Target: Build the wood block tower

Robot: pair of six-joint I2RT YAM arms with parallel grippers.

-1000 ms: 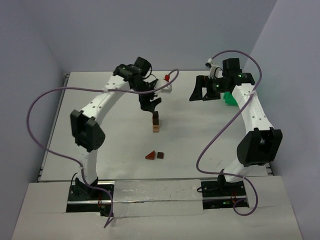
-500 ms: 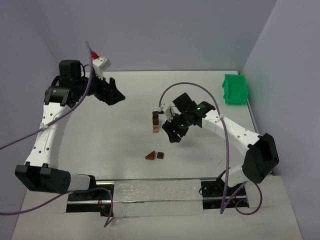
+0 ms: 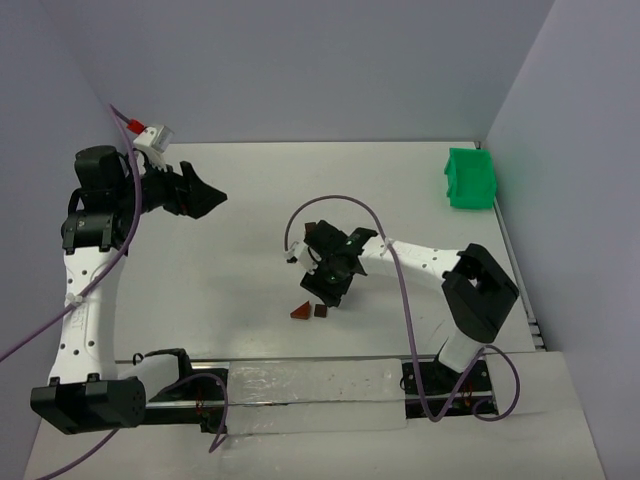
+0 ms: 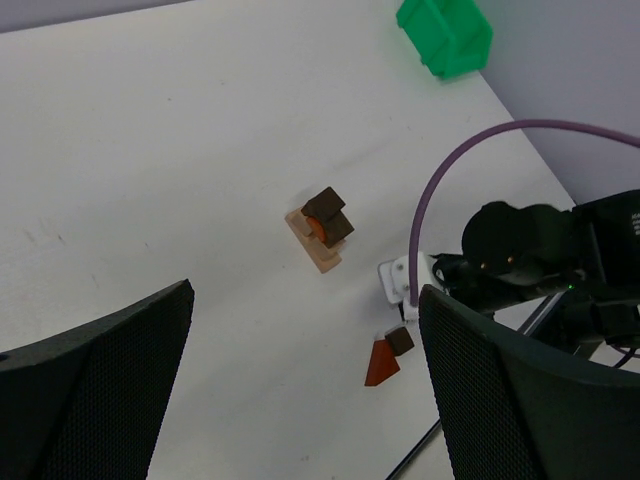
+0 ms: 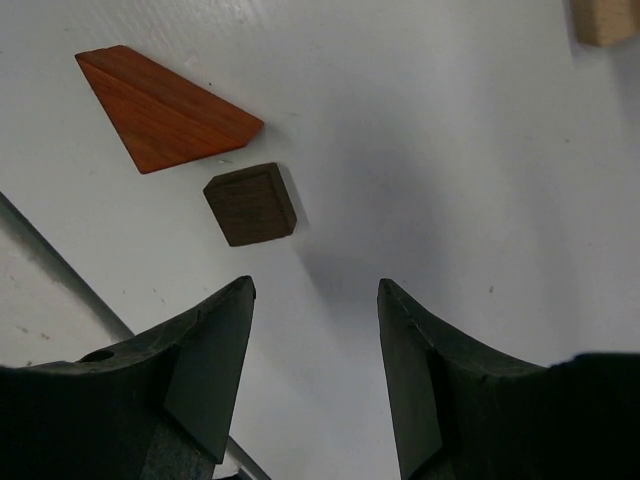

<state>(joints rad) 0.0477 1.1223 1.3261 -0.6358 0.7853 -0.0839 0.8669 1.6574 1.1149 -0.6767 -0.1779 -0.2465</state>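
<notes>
**Right pincer** [image 5: 315, 290]: jaws moderately apart with nothing between them. It is poised over the table [image 3: 400, 180] toward the middle of the near edge.

**Loose pieces:** Just ahead of the left fingertip a dark brown cube [image 5: 250, 205] lies flat on one face. Just beside it, across a thin gap, lies a reddish-brown wedge [image 5: 165, 105].

**Tower:** Further in toward the table centre stands the wood block tower [image 4: 322, 228]. It has a light tan base bar with dark brown pieces on top, set somewhat askew. From overhead the right arm partly hides it.

**Handling, as judged:**
- The pieces look tiny, light, rigid and smooth-faced.
- The cube offers parallel flat sides and should be taken squarely across two of them.
- The wedge's slope would likely squirt out of the jaws, so it is better held across parallel faces.
- Nothing binds the tower together, so a light knock would probably scatter it. Any piece added should be lowered straight down and released gently.

**Left pincer** [image 4: 305, 300]: jaws wide and empty. It is held high over the far left part of the table, well apart from the work.

**Surroundings:**
- A green bin [image 3: 470, 178] sits at the far right corner, well apart from everything.
- A purple cable [image 3: 330, 200] arches over the right wrist, close to the tower. It is judged the chief snag risk, along with the bulk of the right pincer itself.
</notes>
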